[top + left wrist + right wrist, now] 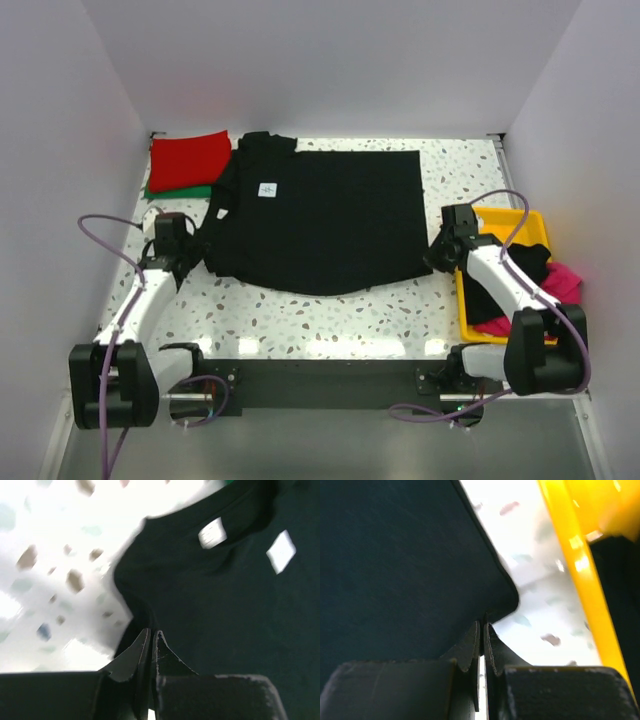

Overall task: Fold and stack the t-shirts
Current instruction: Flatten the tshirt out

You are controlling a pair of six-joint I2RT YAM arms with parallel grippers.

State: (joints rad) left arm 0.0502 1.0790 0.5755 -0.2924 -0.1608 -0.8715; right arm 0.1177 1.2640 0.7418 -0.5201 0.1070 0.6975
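A black t-shirt (320, 220) with a small white neck label (266, 188) lies spread across the middle of the table, its neck toward the left. My left gripper (190, 262) is shut on the cloth at the shirt's near left edge; the left wrist view shows its jaws (151, 632) pinching a black fold (225, 605). At the near right corner, my right gripper (438, 258) is shut on the hem, and in the right wrist view the corner (395, 555) sits just beside the pressed fingertips (483, 625).
A folded red shirt (188, 158) lies on a green one (180, 190) at the back left. On the right, a yellow tray (465, 300) (575, 565) holds a pink shirt (565, 280) and another black one (525, 260). White walls enclose the table.
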